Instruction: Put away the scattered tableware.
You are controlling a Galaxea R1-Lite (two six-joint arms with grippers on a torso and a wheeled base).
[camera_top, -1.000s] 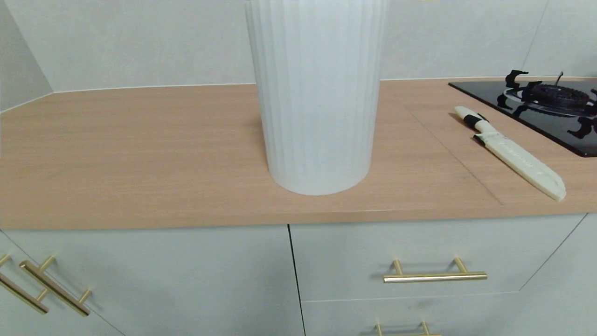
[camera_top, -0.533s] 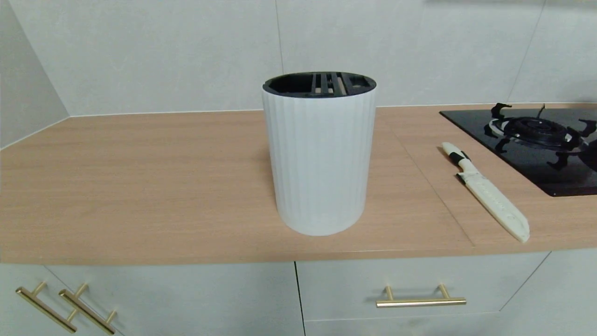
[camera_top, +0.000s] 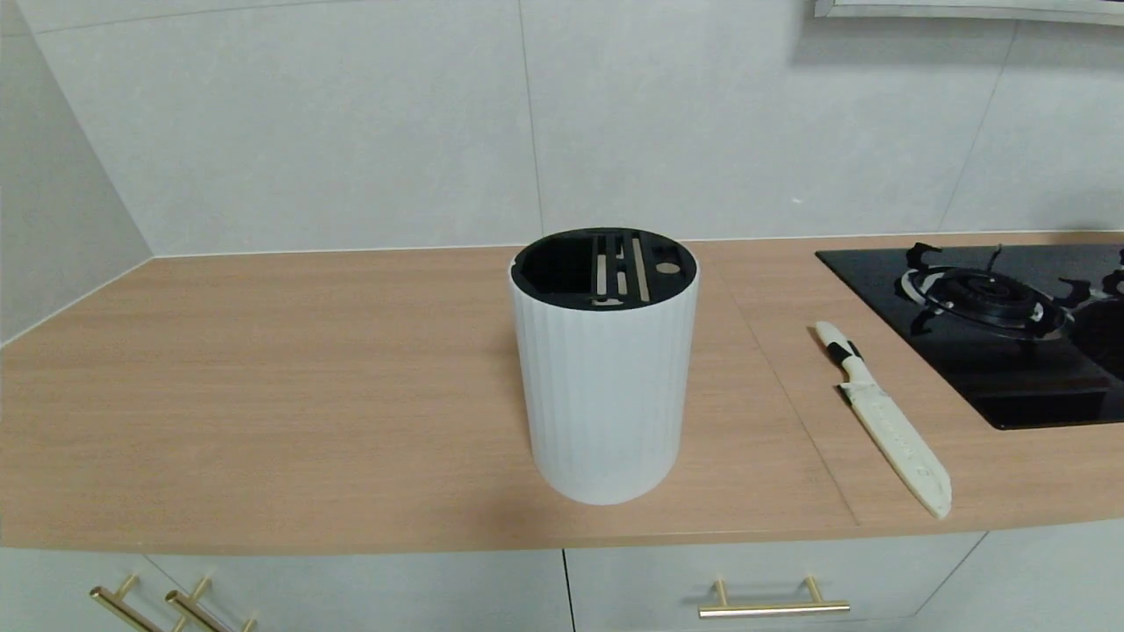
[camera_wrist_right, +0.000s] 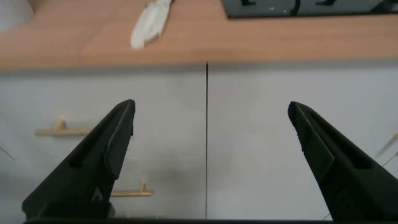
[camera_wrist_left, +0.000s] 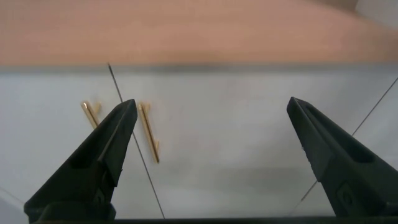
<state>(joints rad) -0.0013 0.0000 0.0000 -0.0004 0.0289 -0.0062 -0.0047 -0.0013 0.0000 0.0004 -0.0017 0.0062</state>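
the left tool (camera_wrist_left: 211,107) and right tool (camera_wrist_right: 211,107) are spread and empty. the knife (camera_top: 882,420) is laid flat on the worktop (camera_top: 263,395), right of the holder (camera_top: 604,369), its tip near the front edge. it could be pushed off by a careless grasp.

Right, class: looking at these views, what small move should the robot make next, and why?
Probably raise the right gripper above the counter edge, toward the knife. It and the left gripper are open, low before the cabinet fronts, while the knife lies flat right of the holder, nearest that arm, untouched.
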